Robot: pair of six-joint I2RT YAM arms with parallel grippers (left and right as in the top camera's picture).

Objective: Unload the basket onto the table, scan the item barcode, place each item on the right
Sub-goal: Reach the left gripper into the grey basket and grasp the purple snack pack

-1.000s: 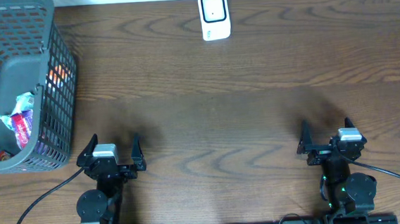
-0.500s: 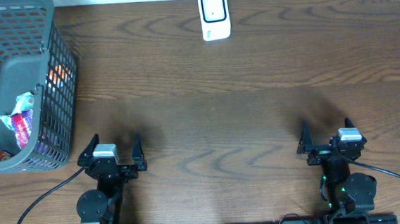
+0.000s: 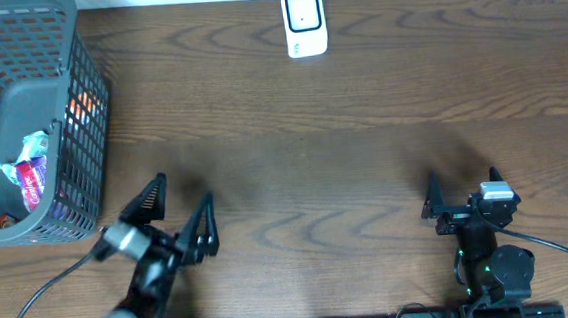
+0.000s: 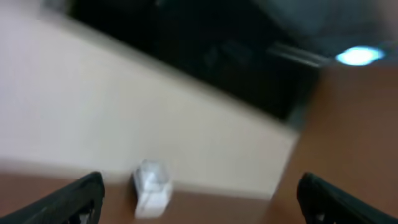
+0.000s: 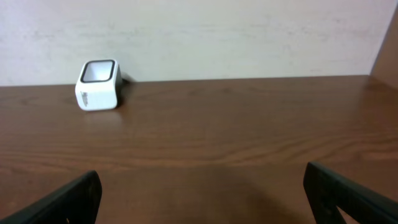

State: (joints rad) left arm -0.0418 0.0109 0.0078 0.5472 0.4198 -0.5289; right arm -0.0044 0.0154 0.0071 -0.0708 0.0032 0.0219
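Overhead, left hand (image 3: 180,193) spread wide, empty, right hand (image 3: 462,180) likewise, touching nothing.

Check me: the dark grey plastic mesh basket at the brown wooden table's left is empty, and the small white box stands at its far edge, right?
The dark grey plastic mesh basket is not empty: the overhead view shows a purple-and-white packet and something orange inside. The small white box does stand at the far edge of the brown wooden table.

The left tool (image 3: 180,204) sits skewed at an angle, fingers spread wide and empty — its wrist view is blurred. The right tool (image 3: 463,191) points straight ahead, likewise spread, holding nothing.
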